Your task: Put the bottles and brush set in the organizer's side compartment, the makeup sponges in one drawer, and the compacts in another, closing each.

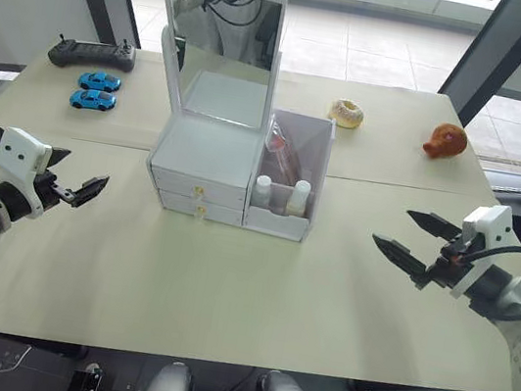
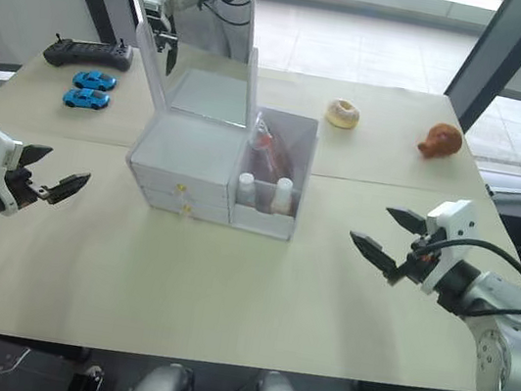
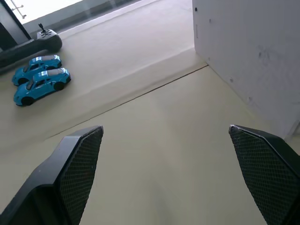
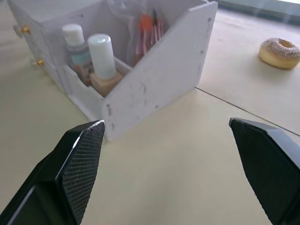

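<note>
Left gripper (image 1: pixel 75 188), right gripper (image 1: pixel 416 242): jaws wide, empty, flanking organizer (image 1: pixel 208 162). Bottles (image 1: pixel 280 195), brush set (image 1: pixel 280 154) in side compartment (image 1: pixel 283 221); drawers shut. Behind: toy cars (image 1: pixel 95 91), controller (image 1: pixel 91 54), donut (image 1: pixel 346 113).

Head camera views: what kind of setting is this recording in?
Probably a lab or test room staged as a vanity tabletop, not a home. A paper-covered table holds the organizer beside unrelated props: toy cars, a donut, a handheld controller. Tiled floor and large windows lie behind.

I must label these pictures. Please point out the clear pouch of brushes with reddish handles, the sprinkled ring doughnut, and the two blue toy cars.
Brush pouch (image 4: pixel 149 29), right wrist view, reddish handles.
Doughnut (image 1: pixel 346 113), left eye view, top.
Toy cars (image 3: pixel 42 85), left wrist view, nearer car's roof.
</note>
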